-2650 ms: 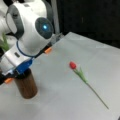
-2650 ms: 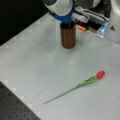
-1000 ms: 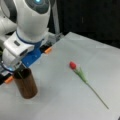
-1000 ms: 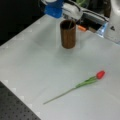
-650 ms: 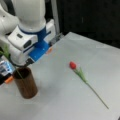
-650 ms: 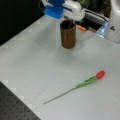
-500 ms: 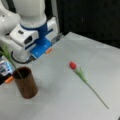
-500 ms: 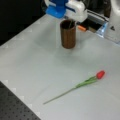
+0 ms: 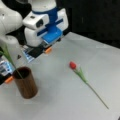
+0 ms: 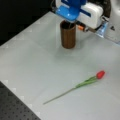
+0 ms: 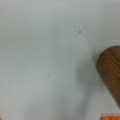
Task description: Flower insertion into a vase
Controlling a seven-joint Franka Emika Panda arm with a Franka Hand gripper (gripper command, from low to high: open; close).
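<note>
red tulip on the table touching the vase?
Apart. In both front views the red tulip lies flat on the table, with a wide stretch of bare surface between it and the upright vase.

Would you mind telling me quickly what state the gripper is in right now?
Gripper: fully open; the arm's head is up beside the vase, which has a green stem in it.

— What do we see of the arm (image 9: 10,21)?
— We see rounded glossy white shells, and a boxy white wrist housing (image 9: 45,25) with a bright blue block under it.
— Any markings?
— We make out a dark round port on the white casing.
</note>
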